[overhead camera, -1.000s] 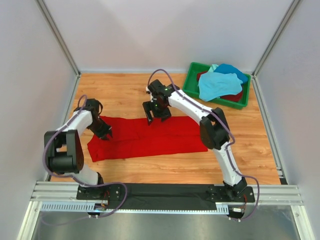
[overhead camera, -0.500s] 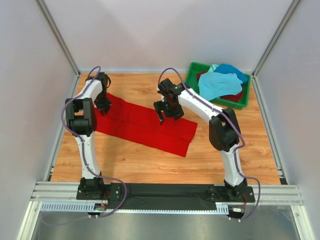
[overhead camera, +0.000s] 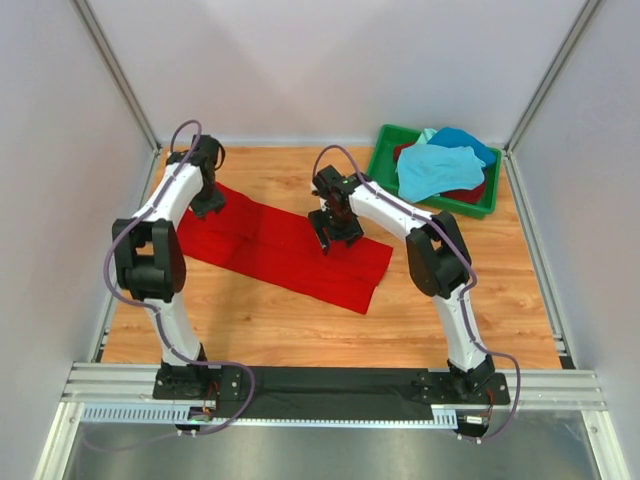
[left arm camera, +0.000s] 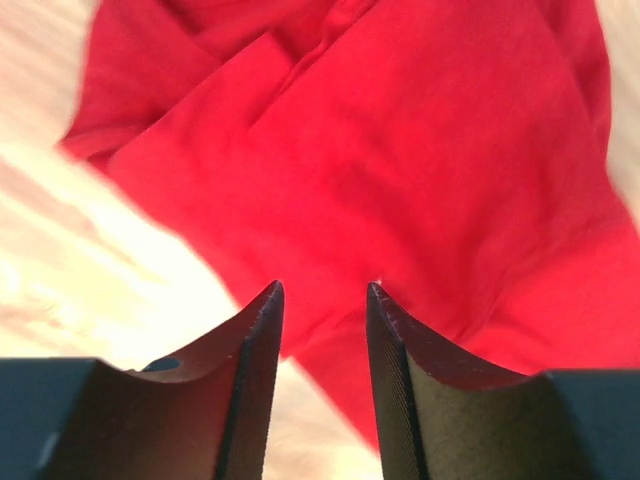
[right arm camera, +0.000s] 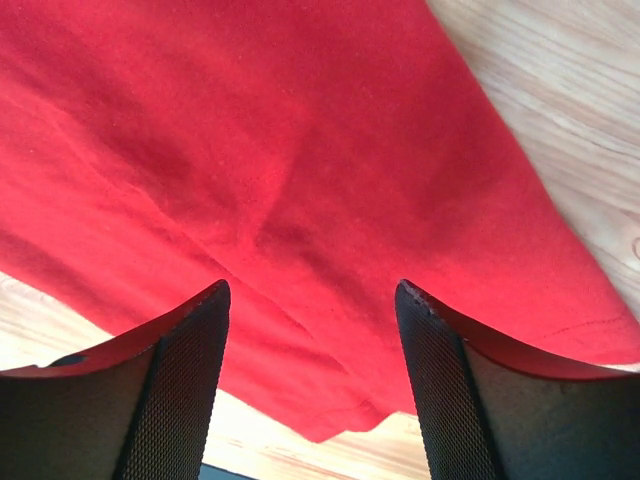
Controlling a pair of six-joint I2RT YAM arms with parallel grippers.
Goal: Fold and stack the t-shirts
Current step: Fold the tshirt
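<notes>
- Wooden table (overhead camera: 260, 320) inside white walls, with a green bin (overhead camera: 425, 198) at the far right corner.
- Left gripper (left arm camera: 322, 292): jaws parted, nothing between them, cloth just below and ahead of the tips.
- Right gripper (right arm camera: 312, 290): jaws spread wide and empty, with a cloth edge beneath.
- The bright red t-shirt (overhead camera: 280, 250) lies flat in a long band, running from under one pair of jaws to the other.
- A turquoise t-shirt (overhead camera: 435, 170) is heaped in the bin, well beyond the right jaws.

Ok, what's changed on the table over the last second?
The left tool pulled the left end of the red shirt to the far left corner, so the shirt now lies diagonally instead of straight across; that tool now stands open above it. The right tool, open, barely shifted. The green bin and its shirts stayed put.
</notes>
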